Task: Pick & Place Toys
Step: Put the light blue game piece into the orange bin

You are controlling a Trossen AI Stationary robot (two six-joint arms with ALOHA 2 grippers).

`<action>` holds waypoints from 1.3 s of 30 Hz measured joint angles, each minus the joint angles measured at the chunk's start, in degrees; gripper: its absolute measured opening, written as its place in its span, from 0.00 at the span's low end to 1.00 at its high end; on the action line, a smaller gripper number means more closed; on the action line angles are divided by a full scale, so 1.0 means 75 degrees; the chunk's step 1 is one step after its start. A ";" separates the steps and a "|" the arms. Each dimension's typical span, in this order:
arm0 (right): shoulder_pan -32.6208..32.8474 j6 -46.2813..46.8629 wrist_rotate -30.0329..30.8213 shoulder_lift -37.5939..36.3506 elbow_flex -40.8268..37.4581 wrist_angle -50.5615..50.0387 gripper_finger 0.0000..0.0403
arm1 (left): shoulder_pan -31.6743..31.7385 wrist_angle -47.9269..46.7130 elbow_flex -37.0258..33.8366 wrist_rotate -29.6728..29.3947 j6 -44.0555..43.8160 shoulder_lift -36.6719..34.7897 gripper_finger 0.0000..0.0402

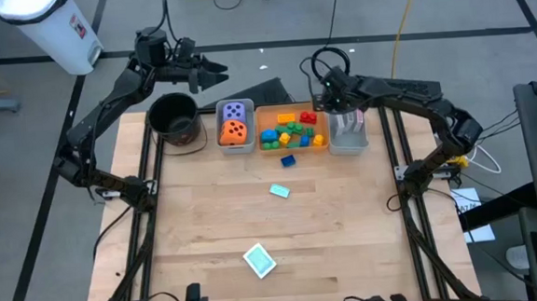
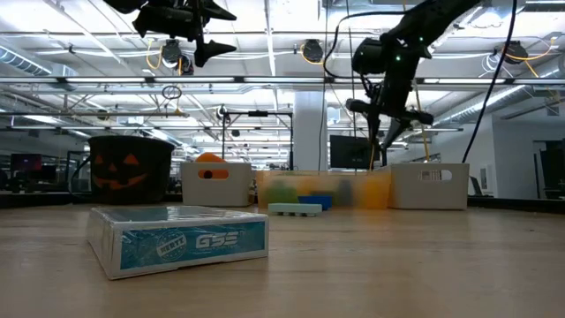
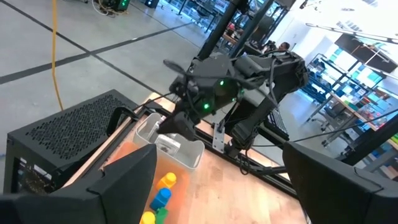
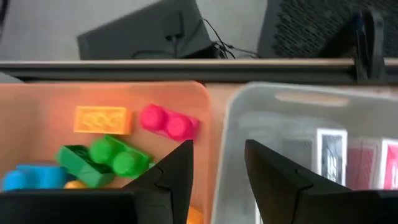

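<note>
Right gripper (image 1: 343,120) spread, empty, above grey bin (image 1: 348,144) holding cards (image 4: 348,163). Beside it, orange bin (image 1: 292,145) of bricks (image 1: 291,129), then dice (image 1: 235,123) binned. Left gripper (image 1: 217,72) spread, beyond black pot (image 1: 175,117); teal box and block loose on table (image 1: 207,220).

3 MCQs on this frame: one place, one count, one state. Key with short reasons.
1. The two dice lie in:
A the grey bin beside the black pot
B the orange bin
C the pot

2. Teal things loose on the table:
A none
B two
C five

3. The right gripper is:
A open, above the bins
B shut on a brick
C resting on the table

Key: A, purple die and orange die share the grey bin; B, teal box and block; A, right gripper shows a gap between its fingers.
</note>
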 joint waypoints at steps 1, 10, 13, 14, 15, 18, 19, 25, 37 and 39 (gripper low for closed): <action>0.0000 -0.0099 -0.0107 -0.0012 0.0067 0.0081 0.34 | 0.0000 -0.0054 0.0000 0.0003 0.0000 0.0000 0.88; 0.0159 -0.0750 -0.2030 -0.0612 0.0037 0.3040 0.34 | -0.0242 -0.1464 0.0003 -0.0021 0.0521 -0.0003 0.88; 0.0329 -0.0752 -0.2702 -0.0714 -0.0108 0.4371 0.34 | -0.0659 -0.2051 0.0003 -0.0028 0.0962 -0.0003 0.88; 0.0410 -0.0750 -0.2822 -0.0714 -0.0159 0.4845 0.34 | -0.0850 -0.2225 0.0003 -0.0060 0.1101 -0.0003 0.88; 0.0496 -0.0734 -0.2930 -0.0714 -0.0208 0.5226 0.34 | -0.1062 -0.2398 0.0003 -0.0197 0.1228 -0.0003 0.88; 0.0845 -0.0423 -0.2935 -0.0714 -0.0339 0.6304 0.34 | -0.1818 -0.2849 0.0003 -0.0929 0.1498 -0.0003 0.88; 0.0979 -0.0308 -0.2935 -0.0715 -0.0404 0.6632 0.34 | -0.2098 -0.2975 0.0003 -0.1256 0.1515 -0.0003 0.88; 0.1784 -0.1071 -0.4206 -0.0712 -0.0792 0.7556 0.34 | -0.3879 -0.3390 0.0003 -0.3051 0.1052 -0.0003 0.88; 0.3985 -0.4363 -0.3341 -0.1049 -0.0803 0.3513 0.34 | -0.6427 -0.3697 0.0003 -0.6044 -0.0725 -0.0003 0.88; 0.4491 -0.5010 -0.2321 -0.0877 -0.0809 0.3148 0.34 | -0.6597 -0.3674 0.0003 -0.6293 -0.0935 -0.0003 0.88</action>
